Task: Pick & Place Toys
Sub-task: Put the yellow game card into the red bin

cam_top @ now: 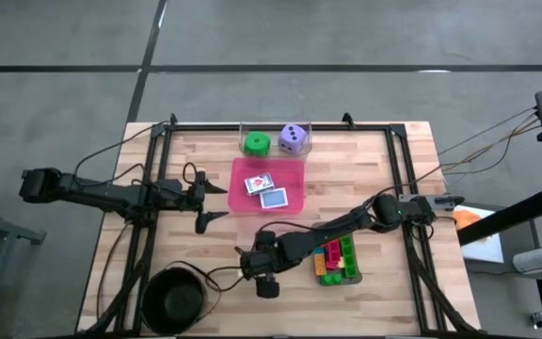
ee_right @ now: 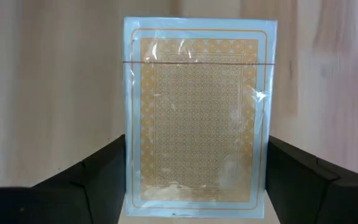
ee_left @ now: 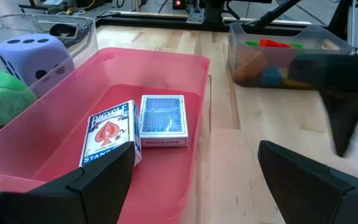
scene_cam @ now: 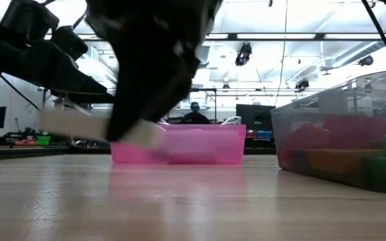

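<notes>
Most toys sat sorted; the right tool (ee_right: 194, 186) clasped the last orange-backed wrapped card pack (ee_right: 197, 112); left tool (cam_top: 205, 202) idled wide.

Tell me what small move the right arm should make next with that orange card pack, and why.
Probably keep the right gripper closed on the orange-backed, plastic-wrapped card pack: the pack sits between its dark fingers above the wooden table, already lifted. The pink plastic tray already holds two packs.
</notes>
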`<action>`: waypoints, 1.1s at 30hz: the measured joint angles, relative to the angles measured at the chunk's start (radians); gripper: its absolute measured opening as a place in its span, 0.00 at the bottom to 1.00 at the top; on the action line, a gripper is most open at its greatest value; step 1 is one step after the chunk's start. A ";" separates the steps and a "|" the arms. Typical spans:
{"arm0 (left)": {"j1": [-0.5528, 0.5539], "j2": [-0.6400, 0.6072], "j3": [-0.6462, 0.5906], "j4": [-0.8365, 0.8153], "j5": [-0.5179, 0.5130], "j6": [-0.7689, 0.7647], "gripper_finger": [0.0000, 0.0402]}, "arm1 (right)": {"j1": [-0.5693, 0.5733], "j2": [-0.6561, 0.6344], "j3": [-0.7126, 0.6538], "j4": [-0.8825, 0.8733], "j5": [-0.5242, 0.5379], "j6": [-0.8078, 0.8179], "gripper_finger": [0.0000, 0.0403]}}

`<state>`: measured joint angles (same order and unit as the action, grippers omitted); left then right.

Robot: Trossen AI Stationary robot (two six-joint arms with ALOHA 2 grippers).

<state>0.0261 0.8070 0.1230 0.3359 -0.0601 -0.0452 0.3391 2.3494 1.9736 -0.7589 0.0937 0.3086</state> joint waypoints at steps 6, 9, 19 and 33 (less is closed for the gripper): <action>0.000 0.000 0.000 0.001 0.000 0.000 0.85 | 0.011 -0.003 0.000 0.162 0.001 -0.091 0.75; 0.000 0.000 0.000 0.002 0.000 0.000 0.85 | 0.011 -0.004 0.000 0.259 0.003 -0.135 0.75; 0.000 0.000 0.000 0.003 0.000 0.000 0.85 | 0.004 0.001 -0.062 0.644 -0.034 -0.256 0.75; 0.001 0.000 0.000 0.002 0.000 0.003 0.85 | -0.019 0.007 -0.288 1.194 -0.087 -0.255 0.75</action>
<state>0.0269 0.8070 0.1230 0.3382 -0.0601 -0.0418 0.3206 2.3564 1.6854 0.4351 0.0070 0.0533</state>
